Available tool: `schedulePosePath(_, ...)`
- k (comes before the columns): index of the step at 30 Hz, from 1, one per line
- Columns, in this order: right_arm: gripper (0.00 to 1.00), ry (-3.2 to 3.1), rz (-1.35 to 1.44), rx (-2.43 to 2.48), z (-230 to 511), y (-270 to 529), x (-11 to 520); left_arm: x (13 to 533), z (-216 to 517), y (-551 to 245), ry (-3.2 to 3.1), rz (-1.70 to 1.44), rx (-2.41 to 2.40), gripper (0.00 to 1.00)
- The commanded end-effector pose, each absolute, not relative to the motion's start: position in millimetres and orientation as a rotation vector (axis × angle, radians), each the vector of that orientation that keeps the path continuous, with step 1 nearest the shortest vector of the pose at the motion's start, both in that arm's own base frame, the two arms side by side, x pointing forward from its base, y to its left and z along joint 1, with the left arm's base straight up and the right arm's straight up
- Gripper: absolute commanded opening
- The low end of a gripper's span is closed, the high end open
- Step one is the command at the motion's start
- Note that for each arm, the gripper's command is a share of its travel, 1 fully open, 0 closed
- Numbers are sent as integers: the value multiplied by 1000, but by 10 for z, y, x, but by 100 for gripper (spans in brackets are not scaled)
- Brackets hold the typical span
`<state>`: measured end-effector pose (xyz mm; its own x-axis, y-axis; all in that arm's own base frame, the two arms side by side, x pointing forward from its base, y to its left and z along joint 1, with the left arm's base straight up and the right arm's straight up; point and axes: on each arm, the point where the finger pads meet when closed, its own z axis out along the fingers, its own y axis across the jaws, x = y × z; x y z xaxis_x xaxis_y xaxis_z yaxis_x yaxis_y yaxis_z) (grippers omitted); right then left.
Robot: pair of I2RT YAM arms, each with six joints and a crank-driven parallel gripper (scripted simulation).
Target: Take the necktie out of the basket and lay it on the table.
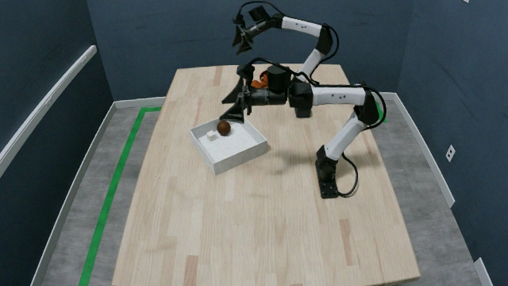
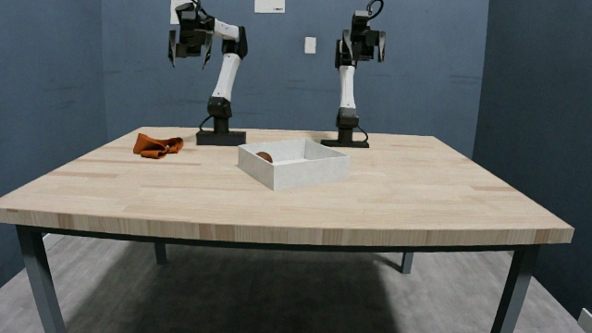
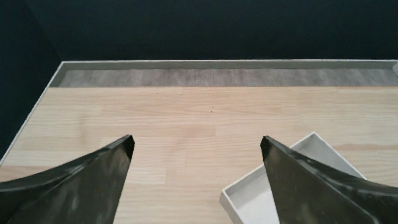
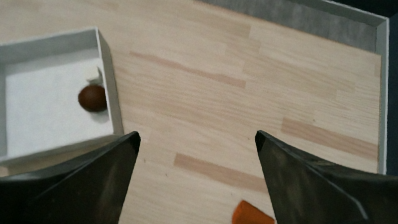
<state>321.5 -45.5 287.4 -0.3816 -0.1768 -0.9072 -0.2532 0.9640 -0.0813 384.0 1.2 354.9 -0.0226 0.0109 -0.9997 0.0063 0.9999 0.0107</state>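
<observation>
The orange-brown necktie (image 1: pixel 259 83) (image 2: pixel 157 147) (image 4: pixel 250 215) lies bunched on the table, outside and well apart from the basket. The white basket (image 1: pixel 242 159) (image 2: pixel 310 172) (image 3: pixel 229 205) (image 4: pixel 111 85) stands flat and upright on the table. A brown ball (image 1: pixel 224 128) (image 2: pixel 265 156) (image 4: pixel 93 98) and a small white block (image 1: pixel 212 135) (image 4: pixel 93 75) lie inside it, close together. My left gripper (image 1: pixel 222 111) (image 2: pixel 367 60) (image 3: pixel 197 138) is open and empty, high above the table. My right gripper (image 1: pixel 236 49) (image 2: pixel 189 67) (image 4: pixel 197 133) is open and empty, raised high, touching nothing.
The two arm bases, the left (image 1: pixel 329 188) (image 2: pixel 345 143) and the right (image 1: pixel 303 112) (image 2: pixel 221 138), stand on the table (image 1: pixel 238 226) (image 2: pixel 393 208). The necktie lies beside the right arm's base. In the top view the left arm partly covers the necktie.
</observation>
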Motion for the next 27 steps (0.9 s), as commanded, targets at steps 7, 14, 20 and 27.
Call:
schedulePosePath(7,100,1749,-33,-83,3246,-354,3583,3840,3549,12,1593,4,13,100)
schedulePosePath(14,100,1665,-34,-21,3362,-184,3739,3840,3549,12,1593,4,13,100)
schedulePosePath(20,100,1631,-32,0,3410,-119,3794,3840,3549,12,1593,4,13,100)
schedulePosePath(27,100,1612,-32,13,3436,-82,3827,3840,3549,12,1593,4,13,100)
